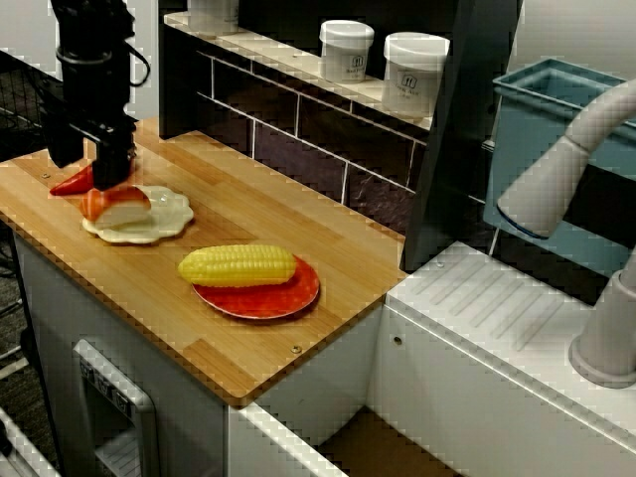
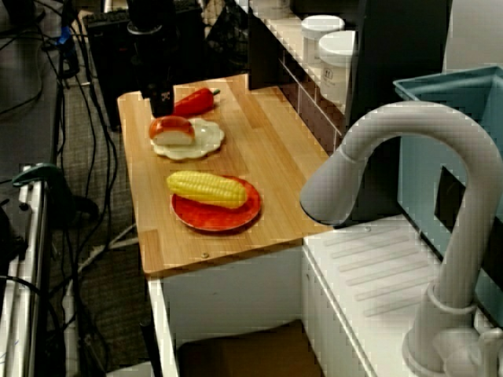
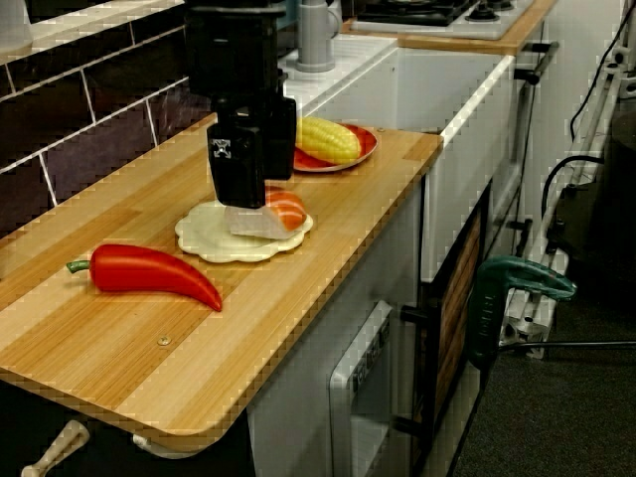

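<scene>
My black gripper [image 1: 87, 164] hangs low over the back left of the wooden counter [image 1: 298, 224]. Seen from the front, its fingers stand apart, so it is open with nothing between them. Just below and in front of it, a salmon sushi piece [image 1: 117, 206] lies on a cream scalloped plate [image 1: 169, 214]. From the counter's end, the gripper [image 3: 241, 199] covers the rear of the sushi [image 3: 278, 211]. A red pepper [image 3: 149, 273] lies on the wood beside the plate. From the sink side, the gripper [image 2: 161, 106] sits left of the pepper [image 2: 194, 102] and just over the back of the sushi [image 2: 171, 130].
A corn cob [image 1: 238, 265] rests on a red plate [image 1: 268, 298] nearer the sink. Two white jars [image 1: 346, 50] stand on the shelf above the tiled wall. A grey faucet [image 1: 576, 169] and a blue bin [image 1: 547, 109] are to the right.
</scene>
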Robot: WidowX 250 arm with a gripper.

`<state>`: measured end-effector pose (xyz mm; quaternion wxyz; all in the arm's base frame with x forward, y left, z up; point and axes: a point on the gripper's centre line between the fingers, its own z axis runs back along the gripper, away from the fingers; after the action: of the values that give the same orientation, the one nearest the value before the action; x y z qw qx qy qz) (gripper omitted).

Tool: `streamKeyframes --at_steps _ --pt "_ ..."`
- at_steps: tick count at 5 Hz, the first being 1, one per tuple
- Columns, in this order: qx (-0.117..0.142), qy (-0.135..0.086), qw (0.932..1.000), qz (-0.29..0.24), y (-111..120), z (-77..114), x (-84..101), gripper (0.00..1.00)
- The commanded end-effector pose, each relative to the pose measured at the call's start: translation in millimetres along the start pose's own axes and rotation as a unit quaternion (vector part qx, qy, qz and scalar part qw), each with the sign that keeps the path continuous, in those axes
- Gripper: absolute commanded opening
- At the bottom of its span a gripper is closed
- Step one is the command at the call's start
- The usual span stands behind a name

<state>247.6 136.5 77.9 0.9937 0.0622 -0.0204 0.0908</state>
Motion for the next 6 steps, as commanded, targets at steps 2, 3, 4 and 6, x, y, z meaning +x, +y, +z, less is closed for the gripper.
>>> streamKeyframes --at_steps 2,3,4,6 --pt "-0.017 -0.050 0.9961 0.071 64 38.9 14.2 1.00" --pt "-0.009 -0.065 0.9957 0.065 60 22.7 20.1 1.00" --pt "0.035 -0.084 0.9944 0.054 46 -11.8 32.0 1.00" --pt "0.042 -0.069 0.9947 0.064 41 -21.0 55.1 1.00"
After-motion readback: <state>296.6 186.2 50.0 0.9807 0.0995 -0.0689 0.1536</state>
